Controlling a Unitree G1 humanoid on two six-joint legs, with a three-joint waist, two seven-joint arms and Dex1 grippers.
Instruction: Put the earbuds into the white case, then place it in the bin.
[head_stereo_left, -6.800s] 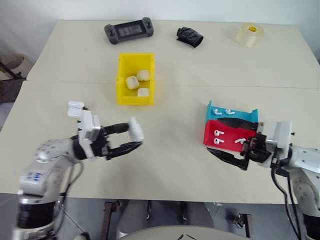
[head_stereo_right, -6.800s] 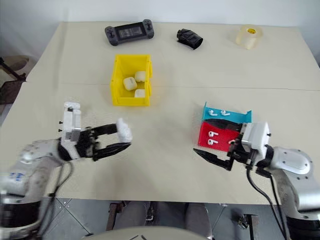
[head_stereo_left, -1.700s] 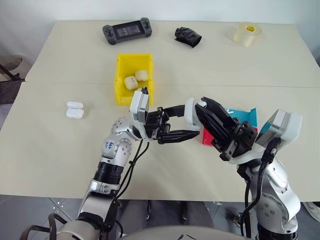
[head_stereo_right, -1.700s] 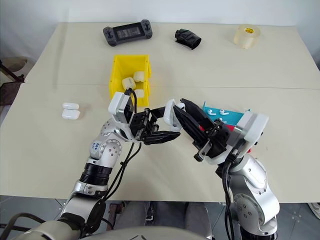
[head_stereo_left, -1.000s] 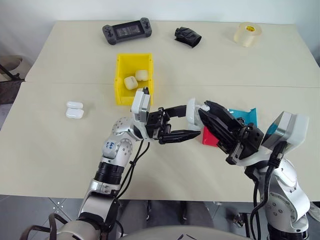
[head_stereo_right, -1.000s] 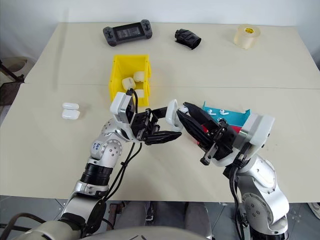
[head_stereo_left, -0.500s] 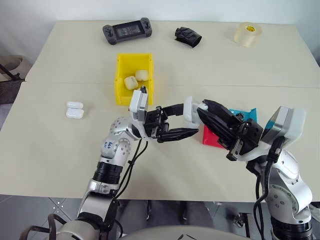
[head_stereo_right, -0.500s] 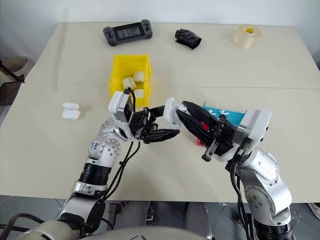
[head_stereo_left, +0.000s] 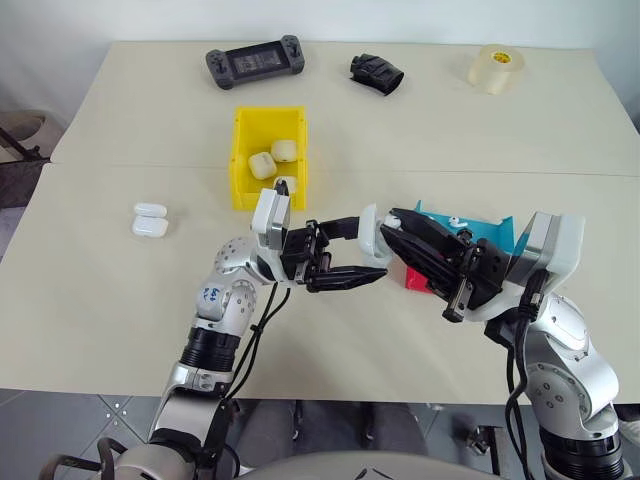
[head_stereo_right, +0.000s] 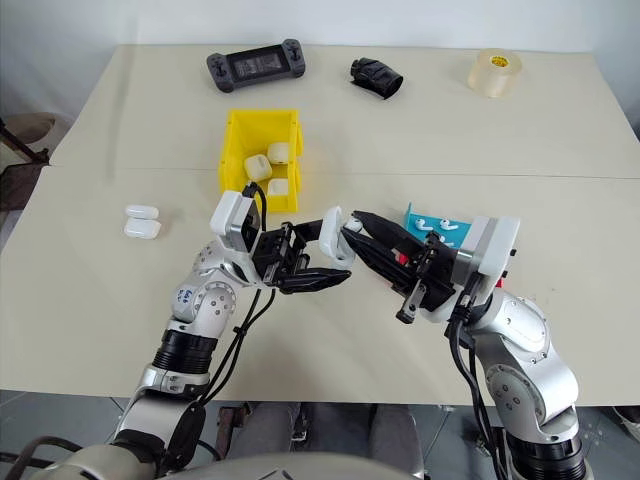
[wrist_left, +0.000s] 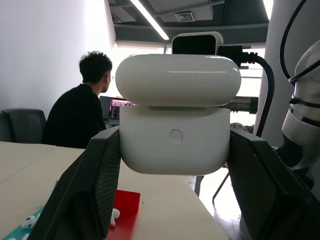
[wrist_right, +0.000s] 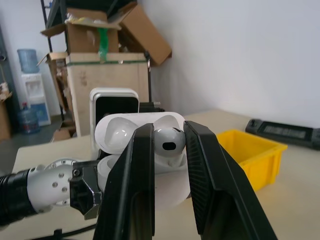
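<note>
My left gripper (head_stereo_left: 371, 249) is shut on the white case (head_stereo_left: 370, 233), held above the table with its lid open (wrist_left: 177, 80); its fingers (wrist_left: 95, 190) clamp the case's sides. My right gripper (head_stereo_left: 393, 222) is shut on one white earbud (wrist_right: 167, 140) and holds it right at the case's open mouth (wrist_right: 125, 132). I cannot tell whether the earbud touches the case. The yellow bin (head_stereo_left: 238, 165) stands further back on the table, left of both grippers, with three white cases (head_stereo_left: 263, 165) inside.
A teal tray (head_stereo_left: 480, 224) with earbuds (head_stereo_right: 437, 225) and a red tray (head_stereo_left: 415, 278) lie under my right arm. One more case sits at the left. A game controller (head_stereo_left: 256, 62), a black object (head_stereo_left: 378, 72) and a tape roll (head_stereo_left: 497, 67) line the far edge.
My right gripper has turned and brought the earbud closer to the open case. The left gripper has moved and turned the case.
</note>
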